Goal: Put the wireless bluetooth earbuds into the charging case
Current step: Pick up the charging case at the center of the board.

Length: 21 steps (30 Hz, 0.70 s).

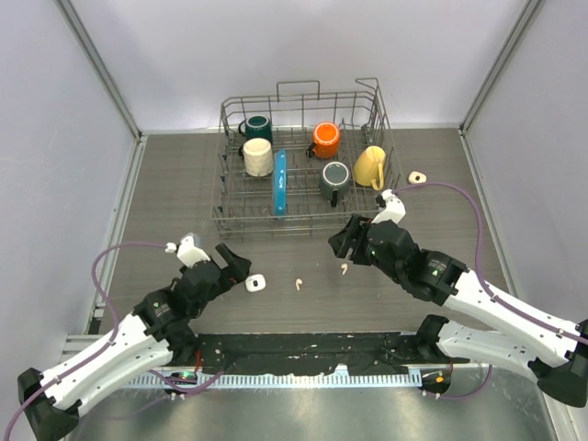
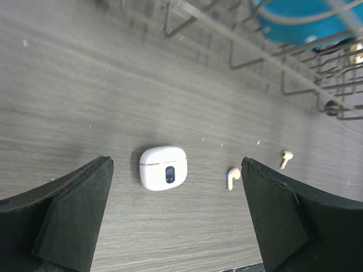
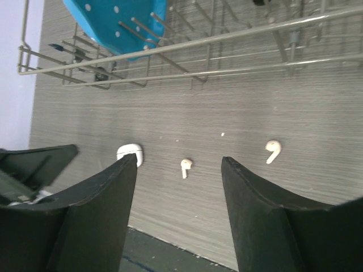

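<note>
Charging case: white, rounded, lid down, flat on the grey wood-grain table. It lay at 3 o'clock from the left gripper, just beside its tips and untouched. Left gripper: jaws spread wide, nothing between them; in its wrist view the case lay on the table between the two black fingers, apart from both. Wireless bluetooth earbuds, two in view, both white, short-stemmed and loose on the table outside the case: nearer earbud at 3 o'clock from the case, close by; farther earbud at 2 o'clock from the nearer one and at 6 o'clock from the right gripper, just beside its tips. Right gripper: jaws apart, empty, over the table. Wire dish rack: at 12 o'clock on the table, well apart from case and earbuds. It held a dark green mug, cream mug, orange mug, grey mug, yellow mug and an upright blue plate. Small pale item: on the table at 3 o'clock from the rack; kind could not be told.
</note>
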### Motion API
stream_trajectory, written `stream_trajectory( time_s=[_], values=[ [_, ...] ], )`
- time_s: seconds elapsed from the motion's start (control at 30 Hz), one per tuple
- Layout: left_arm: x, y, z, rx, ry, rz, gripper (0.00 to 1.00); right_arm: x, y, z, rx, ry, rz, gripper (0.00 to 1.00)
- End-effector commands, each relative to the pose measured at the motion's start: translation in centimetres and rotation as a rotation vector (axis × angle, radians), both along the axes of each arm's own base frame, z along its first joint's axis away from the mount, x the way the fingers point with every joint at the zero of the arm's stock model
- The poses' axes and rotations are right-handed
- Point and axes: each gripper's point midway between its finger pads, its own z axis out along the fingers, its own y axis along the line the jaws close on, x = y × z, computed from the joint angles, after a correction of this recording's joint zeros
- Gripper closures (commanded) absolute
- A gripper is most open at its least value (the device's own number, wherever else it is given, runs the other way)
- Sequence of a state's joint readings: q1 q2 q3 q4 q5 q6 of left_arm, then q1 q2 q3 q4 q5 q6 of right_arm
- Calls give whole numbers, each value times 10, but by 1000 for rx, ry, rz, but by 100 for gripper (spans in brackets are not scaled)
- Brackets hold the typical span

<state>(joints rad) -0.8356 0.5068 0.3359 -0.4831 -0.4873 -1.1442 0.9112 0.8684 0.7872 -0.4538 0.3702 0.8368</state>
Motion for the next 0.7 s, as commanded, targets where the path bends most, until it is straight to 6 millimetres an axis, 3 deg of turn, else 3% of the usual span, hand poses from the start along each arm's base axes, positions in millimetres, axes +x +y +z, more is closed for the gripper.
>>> stream_trajectory(
  time_s=[0.0,0.17,0.43,0.47,0.67],
  values=[
    [11,20,41,116,-104,29,0,11,-16,12,-40,-49,-70,29],
    [18,16,76,230,-149,-57,0,20,-32,16,-88,-75,-121,18],
    [33,-5,109,369,-220,-221,0,34,-52,28,-153,-100,-169,18],
    [30,-16,115,348,-233,-279,0,35,-53,28,-159,-101,-173,18],
    [28,-29,142,283,-275,-326,0,44,-72,32,-192,-122,-229,18]
  ],
)
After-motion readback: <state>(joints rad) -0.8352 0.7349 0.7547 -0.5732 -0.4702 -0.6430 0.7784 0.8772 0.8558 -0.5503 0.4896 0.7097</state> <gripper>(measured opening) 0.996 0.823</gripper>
